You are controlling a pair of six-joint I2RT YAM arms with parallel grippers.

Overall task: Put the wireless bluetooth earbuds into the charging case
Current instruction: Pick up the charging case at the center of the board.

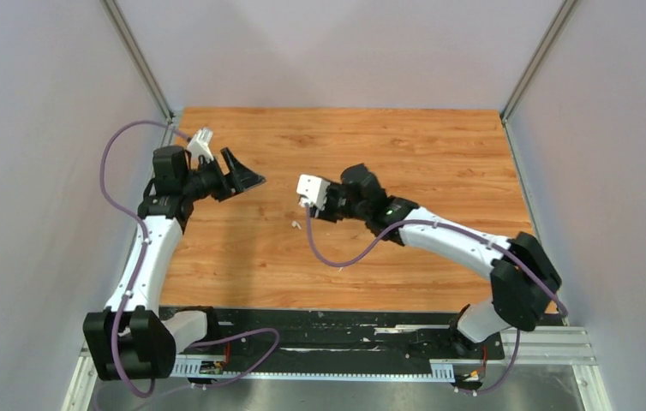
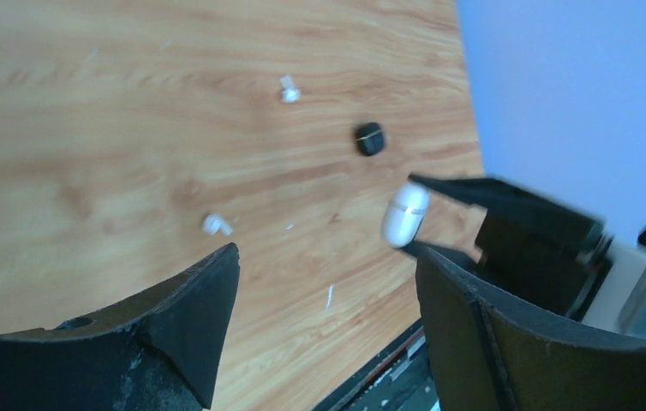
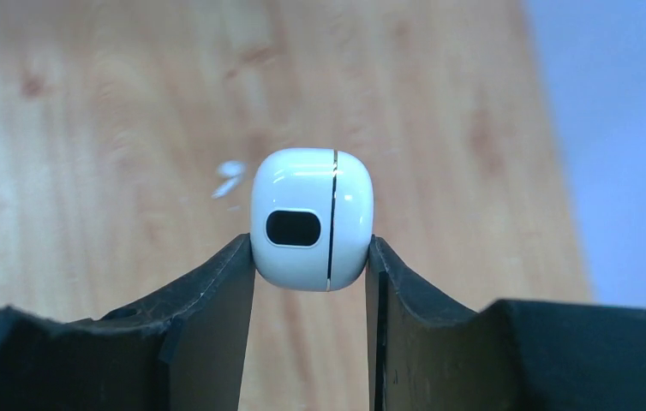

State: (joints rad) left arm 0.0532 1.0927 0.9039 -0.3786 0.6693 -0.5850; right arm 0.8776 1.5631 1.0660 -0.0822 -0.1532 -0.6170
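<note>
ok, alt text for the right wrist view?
The right tool clamps a closed white charging case between its two black fingers, seam vertical, a dark oval facing the camera. Behind it is the wooden table with a small white bit, too blurred to identify.

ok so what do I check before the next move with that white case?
1. Right gripper hold on white case: ok, pinched between both fingers.
2. Case lid open: not ok, seam looks shut.
3. Left gripper free: ok, open and empty.
4. White buds found: ok, far white bud and near white bud lie on the table.
5. Black buds found: cannot tell, none shows in any view.
6. Black case out of the way: ok, on the table, apart from both grippers.
</note>
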